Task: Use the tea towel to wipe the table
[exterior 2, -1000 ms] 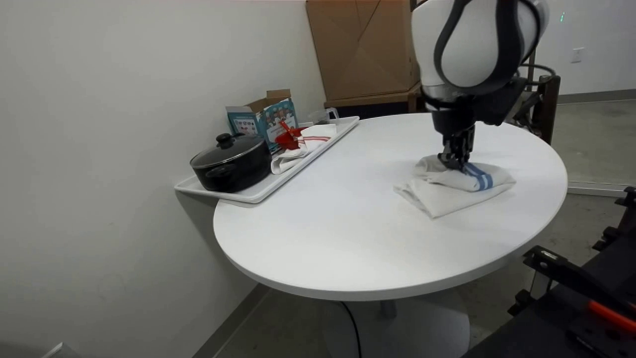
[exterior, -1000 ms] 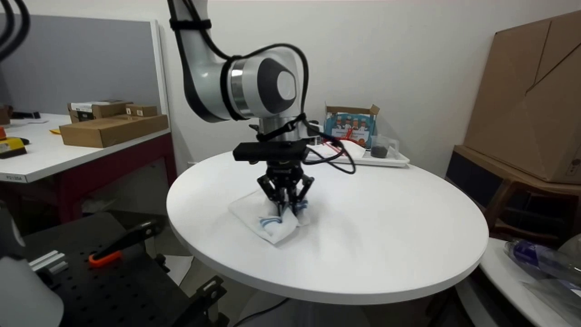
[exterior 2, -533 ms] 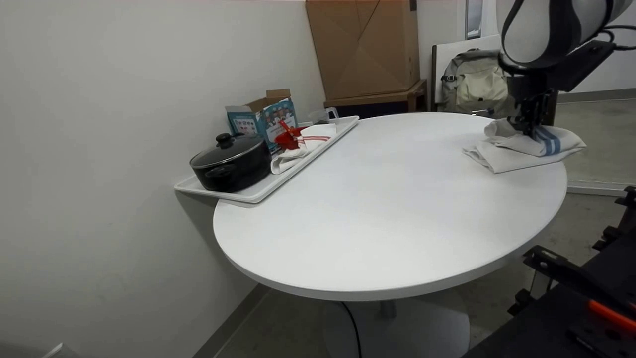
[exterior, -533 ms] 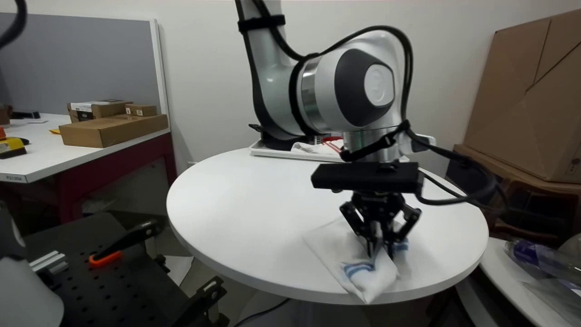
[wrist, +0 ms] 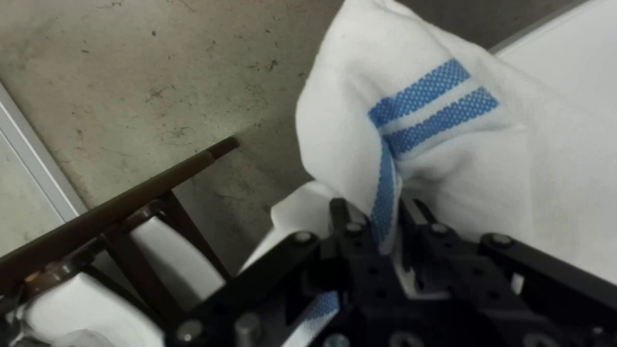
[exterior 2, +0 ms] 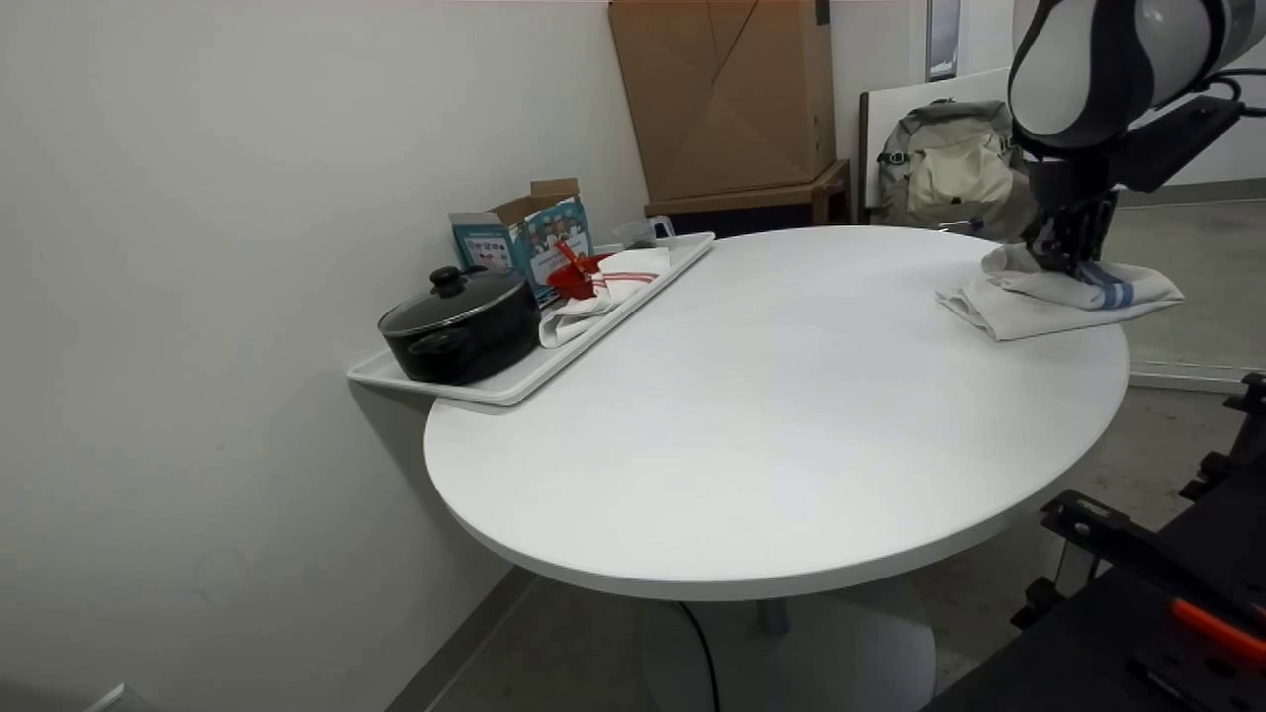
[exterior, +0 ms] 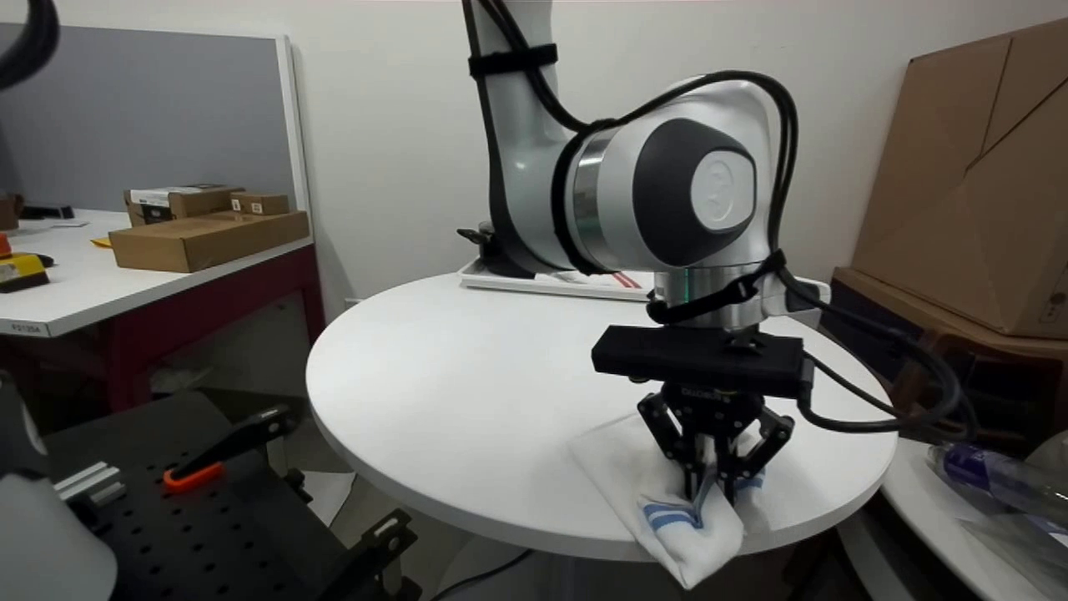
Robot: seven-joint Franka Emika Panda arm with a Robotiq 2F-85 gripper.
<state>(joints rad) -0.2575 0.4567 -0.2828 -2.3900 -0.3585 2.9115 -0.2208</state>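
My gripper (exterior: pixel 711 491) points down and is shut on the tea towel (exterior: pixel 617 467), a white cloth with blue stripes. Bunched cloth rises between the fingers in the wrist view, where the striped fold of the towel (wrist: pixel 381 178) is pinched. Most of the towel (exterior 2: pixel 1029 309) lies folded on the round white table (exterior 2: pixel 771 425). One corner sticks out past the rim of the table (exterior: pixel 467 384), and floor shows beneath it in the wrist view. The cloth under the gripper is partly hidden by the fingers.
At the wall side of the table, a long white tray (exterior 2: pixel 524 381) holds a black pot (exterior 2: pixel 460 326), a blue box (exterior 2: pixel 554 237), a red item (exterior 2: pixel 574 277) and a red-striped cloth (exterior 2: pixel 633 265). A large cardboard box (exterior: pixel 976 184) stands beyond the table. A black perforated platform (exterior: pixel 192 501) is opposite.
Gripper and towel have slid together across the table to its edge, rightward in both exterior views. Most of this travel came in the first half second. The grip on the cloth stayed.
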